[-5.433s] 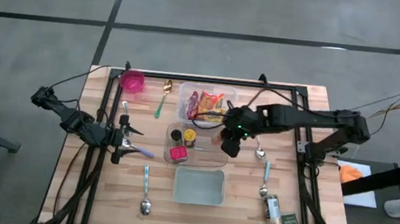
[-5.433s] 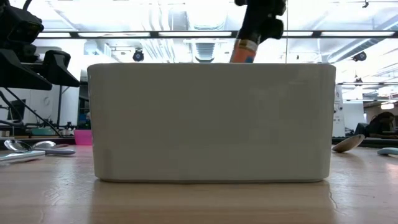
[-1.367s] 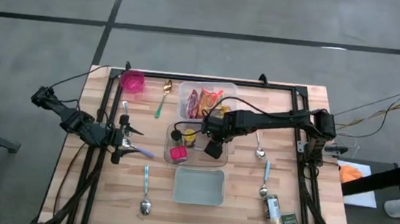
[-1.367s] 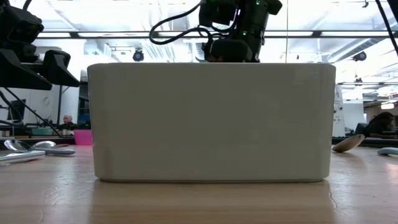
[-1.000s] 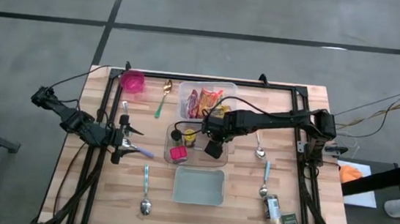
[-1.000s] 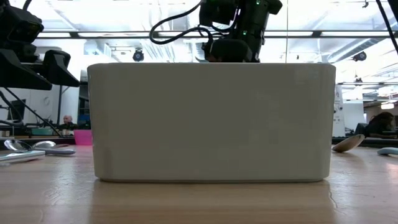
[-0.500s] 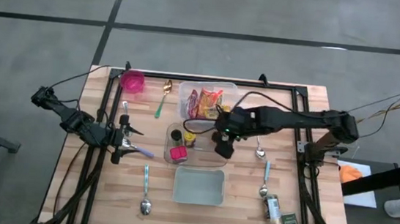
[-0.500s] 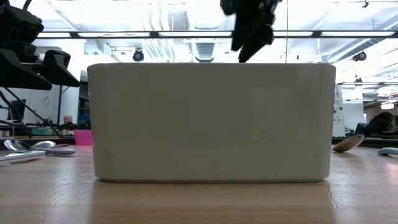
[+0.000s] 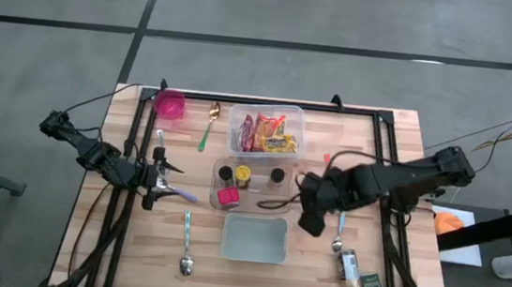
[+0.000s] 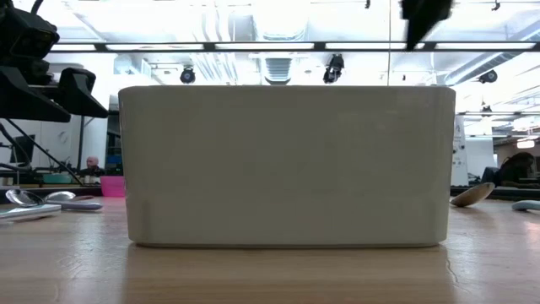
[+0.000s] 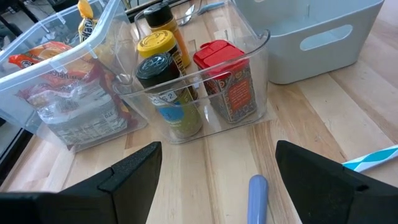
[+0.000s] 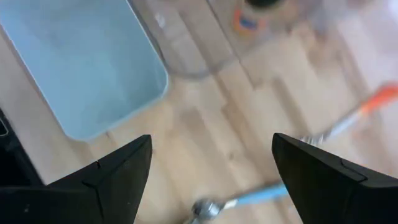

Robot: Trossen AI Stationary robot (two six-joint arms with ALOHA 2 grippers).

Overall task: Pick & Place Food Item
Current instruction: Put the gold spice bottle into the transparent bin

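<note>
spice jar with black lid (image 9: 277, 175): orange label, upright in clear organizer (image 9: 281, 201) beside yellow-lidded jar (image 9: 243, 173) | right gripper (image 9: 309, 216): fingers spread, empty, between organizer and blue-handled spoon (image 9: 339, 230) | left gripper (image 9: 162, 183): spread, empty, table's left

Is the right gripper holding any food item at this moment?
No. In the right wrist view the right gripper is open with only the table and a blue-handled spoon lying on it between its fingers, beside the pale blue bin.
</note>
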